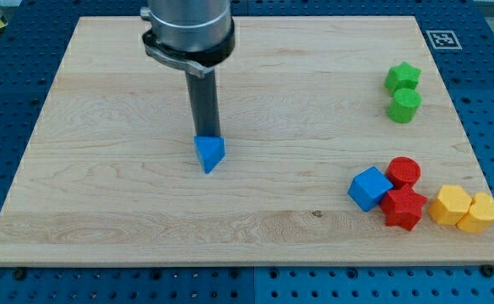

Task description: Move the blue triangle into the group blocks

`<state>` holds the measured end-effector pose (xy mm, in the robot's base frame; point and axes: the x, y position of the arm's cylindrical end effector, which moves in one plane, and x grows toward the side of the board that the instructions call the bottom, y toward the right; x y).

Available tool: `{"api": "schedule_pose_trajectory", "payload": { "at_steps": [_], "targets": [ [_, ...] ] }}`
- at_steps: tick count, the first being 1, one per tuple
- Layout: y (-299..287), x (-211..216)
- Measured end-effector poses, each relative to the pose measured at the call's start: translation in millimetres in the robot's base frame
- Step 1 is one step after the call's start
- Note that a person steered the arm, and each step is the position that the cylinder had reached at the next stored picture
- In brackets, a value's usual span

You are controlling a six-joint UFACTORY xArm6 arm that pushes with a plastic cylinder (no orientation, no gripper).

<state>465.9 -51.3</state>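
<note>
My tip (204, 135) touches the top edge of the blue triangle (209, 153) at the counter's (103, 169) middle; the tool is a bare rod, grasping nothing. The group sits well apart at the view's lower right: blue cube (370, 187), red cylinder (404, 171), red star (403, 209).

My tip (205, 135) stands at the top edge of the blue triangle (210, 153), touching it or nearly so. Right of the triangle and lower on the tabletop (103, 203) sits a cluster — blue cube (370, 187), red cylinder (404, 171), red star (404, 209), two yellow blocks (450, 205) (481, 212). Far right and above the triangle — green star (403, 77) and green cylinder (404, 105), touching.
</note>
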Motion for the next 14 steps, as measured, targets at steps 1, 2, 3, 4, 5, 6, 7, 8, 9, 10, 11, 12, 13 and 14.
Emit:
{"api": "schedule_pose_trajectory", "payload": {
  "at_steps": [1,2,3,4,5,6,7,8,9,10,11,12,13,14],
  "targets": [
    [12,11],
    [28,11],
    [25,-16],
    [-22,-9],
    [-66,19],
    [-68,22],
    [-50,22],
    [-5,26],
    [4,39],
    [4,40],
    [4,41],
    [4,48],
    [4,49],
    [15,50]
  ]
}}
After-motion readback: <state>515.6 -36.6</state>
